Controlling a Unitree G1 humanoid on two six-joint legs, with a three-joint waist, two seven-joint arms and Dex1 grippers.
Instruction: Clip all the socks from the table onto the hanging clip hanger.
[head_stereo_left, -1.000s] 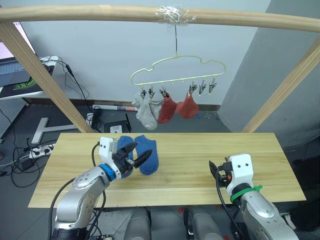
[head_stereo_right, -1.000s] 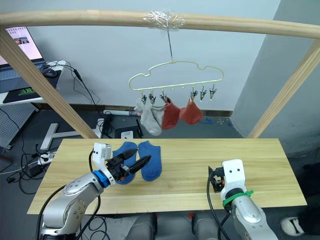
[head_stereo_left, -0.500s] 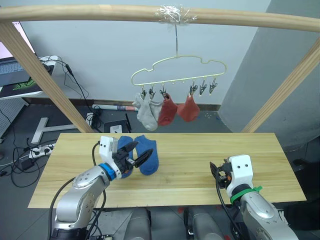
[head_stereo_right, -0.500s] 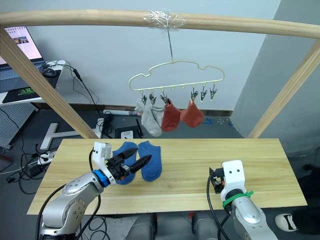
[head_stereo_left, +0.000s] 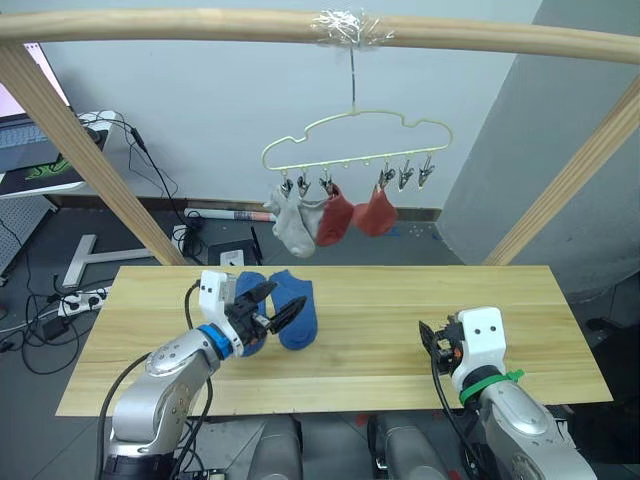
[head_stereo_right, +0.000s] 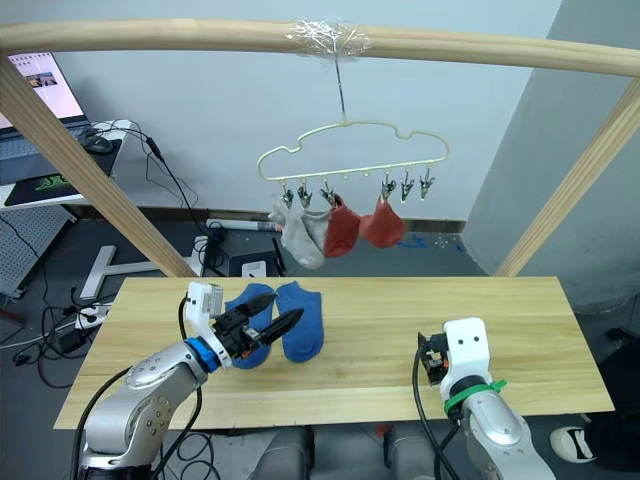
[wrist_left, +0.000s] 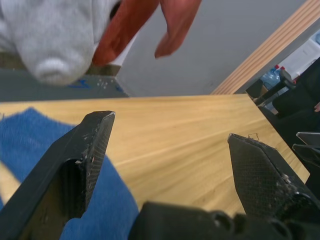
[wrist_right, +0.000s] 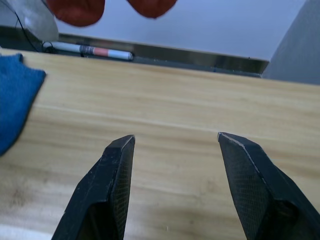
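The cream-yellow clip hanger (head_stereo_left: 355, 140) is hanging by its hook from the wooden pole (head_stereo_left: 200, 25) above the table (head_stereo_left: 400, 310); two light grey socks (head_stereo_left: 292, 222) and two rust-red socks (head_stereo_left: 355, 213) are hanging from its clips, the grey pair on the robot's left side and the red pair beside it toward the right; two clips (head_stereo_left: 415, 172) at the right end are hanging with nothing in them. Two blue socks (head_stereo_left: 285, 308) are lying flat side by side on the left part of the table. The left gripper (head_stereo_left: 268, 311) is hovering well above the blue socks, its two black fingers standing wide apart and holding nothing; in the left wrist view one finger (wrist_left: 80, 160) is showing above blue fabric. The right gripper (wrist_right: 172, 145) is held well above bare wood at the right part of the table, well apart from the socks; its fingers are partly open and holding nothing.
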